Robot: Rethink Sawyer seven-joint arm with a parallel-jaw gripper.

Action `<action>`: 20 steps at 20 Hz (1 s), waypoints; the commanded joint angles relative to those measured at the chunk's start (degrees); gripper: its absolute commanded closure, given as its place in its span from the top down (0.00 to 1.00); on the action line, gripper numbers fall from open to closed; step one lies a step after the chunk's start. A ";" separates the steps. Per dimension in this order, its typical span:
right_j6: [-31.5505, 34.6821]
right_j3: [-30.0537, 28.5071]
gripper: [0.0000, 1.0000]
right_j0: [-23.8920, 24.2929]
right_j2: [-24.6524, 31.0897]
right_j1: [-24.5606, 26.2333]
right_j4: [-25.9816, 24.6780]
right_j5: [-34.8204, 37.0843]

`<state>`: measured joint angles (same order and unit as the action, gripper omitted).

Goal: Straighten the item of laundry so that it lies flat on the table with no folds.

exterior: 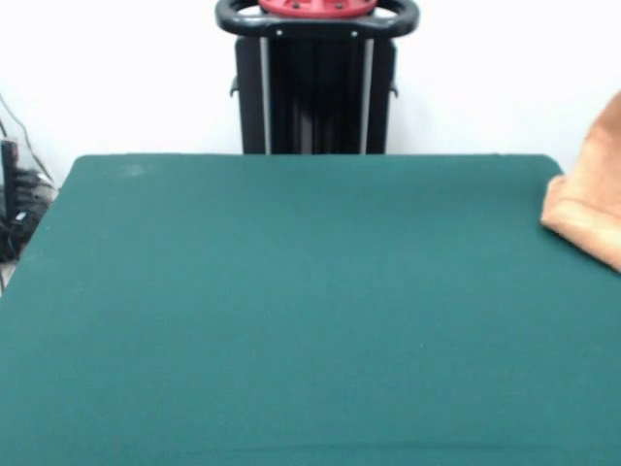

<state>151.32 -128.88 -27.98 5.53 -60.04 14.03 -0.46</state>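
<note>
The orange-tan towel (pixel 592 189) shows only at the right edge of the front view. Its lower part rests bunched on the green table (pixel 291 311) near the far right corner, and its upper part rises off the table and runs out of the picture. What holds it up is out of view. No border bands or label show. The gripper is not in view.
The robot's black pedestal (pixel 315 92) with its red and black base ring stands behind the table's far edge at the middle. Dark cables (pixel 15 209) hang by the wall off the table's left side.
</note>
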 commanded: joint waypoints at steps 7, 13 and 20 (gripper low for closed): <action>16.54 10.31 0.00 -13.74 -15.31 -1.56 7.66 18.79; 15.41 10.47 0.00 -13.48 -15.02 -0.75 9.10 17.80; 19.13 14.74 0.00 -19.10 -18.54 2.92 11.96 19.52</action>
<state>151.41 -118.74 -42.42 -9.12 -62.30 21.81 13.10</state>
